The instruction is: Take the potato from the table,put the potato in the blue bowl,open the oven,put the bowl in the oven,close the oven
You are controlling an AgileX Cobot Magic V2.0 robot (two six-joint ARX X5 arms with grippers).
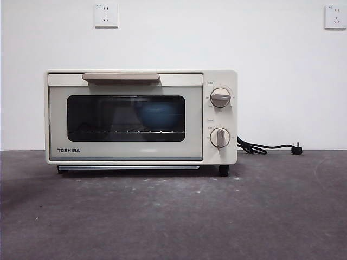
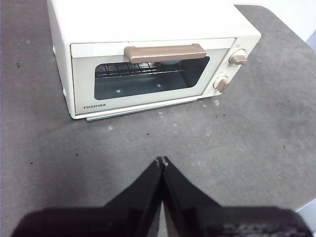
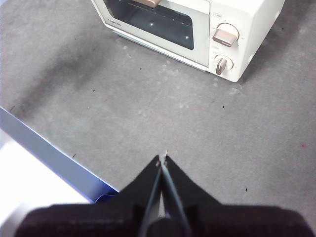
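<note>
Both my pairs of black fingers, left [image 2: 162, 160] and right [image 3: 162, 158], hang pressed together, holding nothing, above the bare dark grey mottled counter [image 1: 173, 216]. Straight ahead of the left pair stands the cream-white boxy toaster oven [image 1: 141, 116], door shut, beige bar handle [image 2: 165, 53] lying crosswise to my reach. Beyond the dark glass sits the round matte blue bowl [image 1: 158, 115]; I cannot see the potato.

Left gripper [image 2: 162, 160], right gripper [image 3: 162, 158]: jaws together
</note>
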